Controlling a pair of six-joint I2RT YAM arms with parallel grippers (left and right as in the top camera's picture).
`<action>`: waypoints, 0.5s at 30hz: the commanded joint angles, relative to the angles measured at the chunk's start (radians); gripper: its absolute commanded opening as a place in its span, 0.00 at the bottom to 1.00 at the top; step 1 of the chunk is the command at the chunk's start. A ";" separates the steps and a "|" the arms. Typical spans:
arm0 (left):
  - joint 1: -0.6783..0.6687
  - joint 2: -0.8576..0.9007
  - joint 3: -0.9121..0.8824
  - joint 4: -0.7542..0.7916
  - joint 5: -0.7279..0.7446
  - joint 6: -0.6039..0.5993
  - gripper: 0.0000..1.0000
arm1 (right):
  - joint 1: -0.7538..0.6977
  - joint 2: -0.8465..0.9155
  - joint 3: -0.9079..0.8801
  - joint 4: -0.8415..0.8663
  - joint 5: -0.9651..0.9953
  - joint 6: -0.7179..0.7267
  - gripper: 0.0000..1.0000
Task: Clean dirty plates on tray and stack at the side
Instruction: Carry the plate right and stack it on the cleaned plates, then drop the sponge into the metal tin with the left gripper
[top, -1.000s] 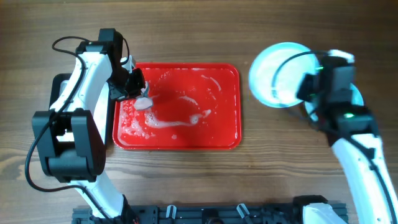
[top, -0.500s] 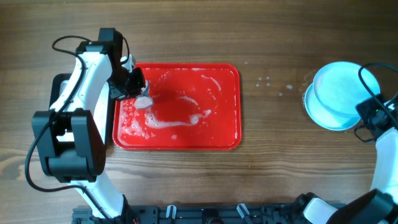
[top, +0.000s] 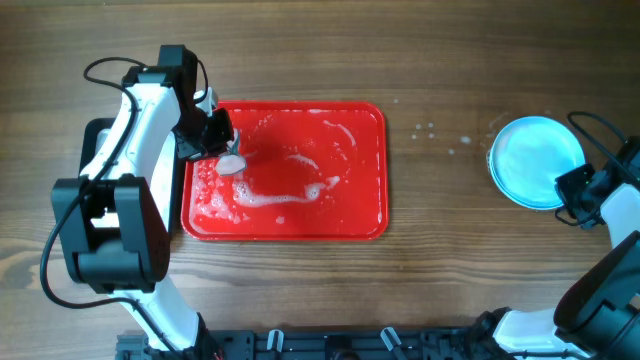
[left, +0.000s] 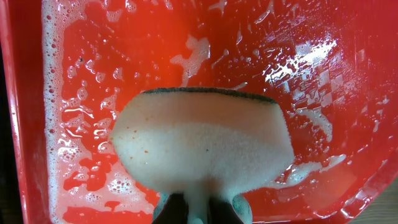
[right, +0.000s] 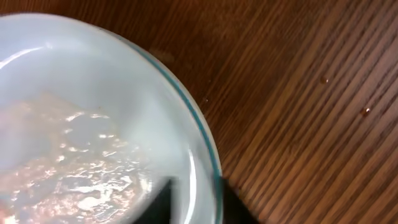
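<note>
In the overhead view, the large red rectangular plastic tray (top: 350, 205) lies on the brown wooden counter (top: 420, 60) toward 9 o'clock, streaked with white soapy foam (top: 290, 195). The left tool (top: 226, 152) hangs over the tray's 9 o'clock edge, closed on a pale sponge (top: 232, 165) that is above the wet surface. The round pale turquoise glossy plates (top: 535, 160) sit stacked on the counter at 3 o'clock, well apart from the tray; how many there are cannot be told. The right tool (top: 574, 188) is at the top plate's 4 o'clock rim.

From the left wrist, the tool (left: 198, 209) pinches the sponge (left: 199, 149) at its 6 o'clock end. The sponge has a dark scouring edge at 12 o'clock and bulges above the foamy tray (left: 143, 50).

From the right wrist, the top plate (right: 74, 93) fills the view from 9 o'clock, wet and shiny. The tool (right: 194, 200) is slightly open over its rim, one finger inside and one outside, with the counter (right: 311, 93) at 3 o'clock.
</note>
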 joint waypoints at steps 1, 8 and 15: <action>-0.002 -0.020 0.005 -0.010 0.016 0.016 0.04 | -0.003 -0.021 -0.001 -0.013 0.002 0.006 0.40; 0.015 -0.148 0.124 -0.119 -0.055 0.019 0.04 | 0.000 -0.346 0.037 -0.085 -0.199 -0.043 0.73; 0.127 -0.290 0.123 -0.215 -0.229 0.003 0.04 | 0.117 -0.585 0.036 -0.154 -0.359 -0.086 0.85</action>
